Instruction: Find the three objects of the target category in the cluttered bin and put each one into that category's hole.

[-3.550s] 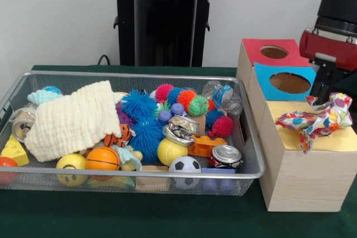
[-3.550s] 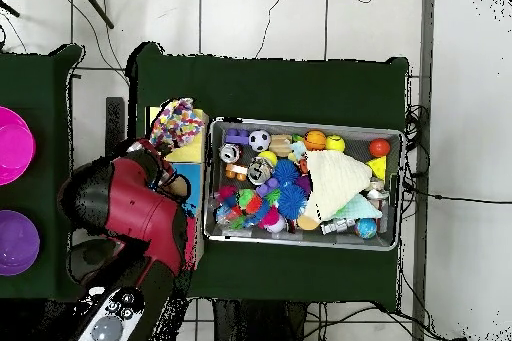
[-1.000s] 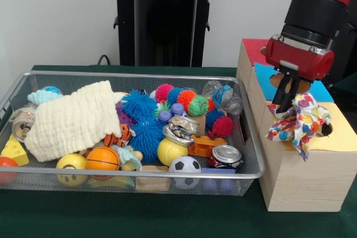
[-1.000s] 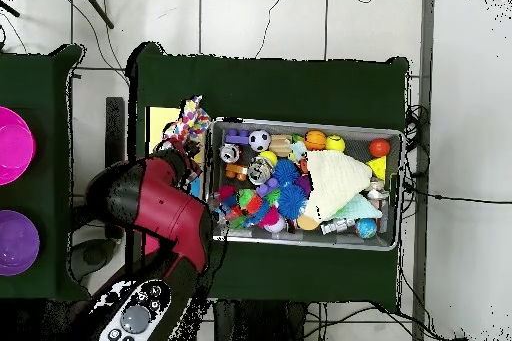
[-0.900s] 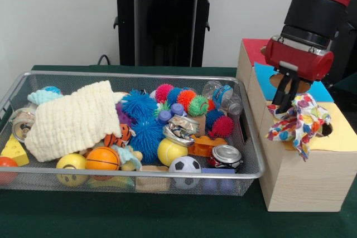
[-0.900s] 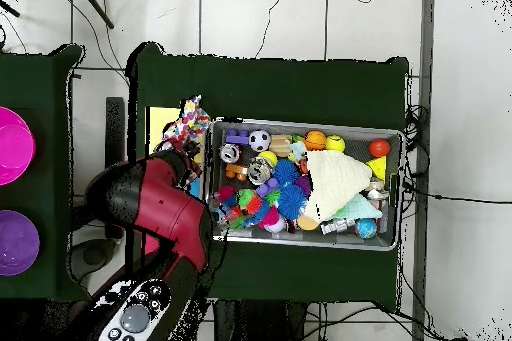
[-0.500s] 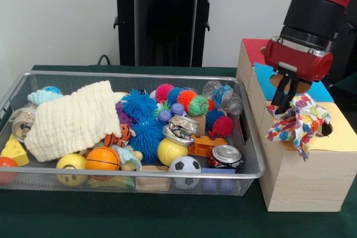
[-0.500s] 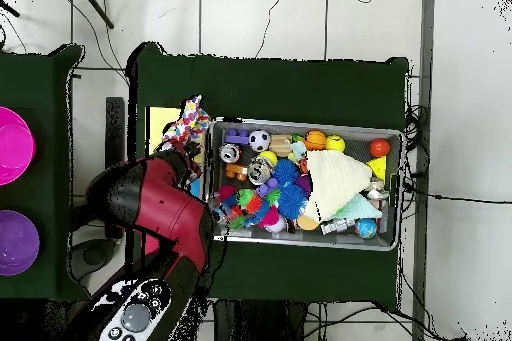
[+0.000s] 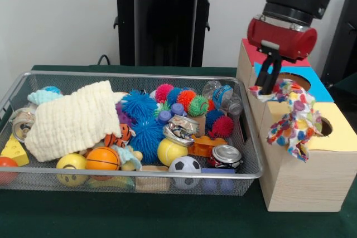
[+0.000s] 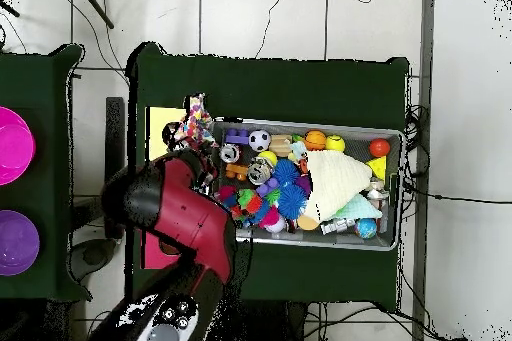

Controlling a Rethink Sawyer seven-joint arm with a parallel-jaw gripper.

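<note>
My gripper (image 9: 269, 88) hangs over the left edge of the wooden boxes, beside the blue-topped box (image 9: 312, 79). It is shut on one end of a colourful patterned cloth (image 9: 294, 120). The cloth trails right and down over the yellow-topped box (image 9: 341, 139), next to its round hole (image 9: 327, 128), and part hangs over the box's front. From overhead the cloth (image 10: 194, 123) lies on the yellow top (image 10: 158, 123) beside the mesh bin (image 10: 398, 189), and the red arm (image 10: 185, 209) hides the gripper. A cream waffle towel (image 9: 72, 118) lies in the bin's left half.
The wire bin (image 9: 134, 73) holds spiky balls (image 9: 139, 116), crushed cans (image 9: 226, 155), a soccer ball (image 9: 184, 165), an orange ball (image 9: 102, 159), a plastic bottle (image 9: 222, 94). A red-topped box (image 9: 260, 52) stands behind the blue one. Two magenta and purple bowls (image 10: 12, 145) sit on a side table.
The gripper has moved left and upward, from above the yellow box toward the bin side, dragging the cloth's held end with it. The cloth is now stretched across the box edge.
</note>
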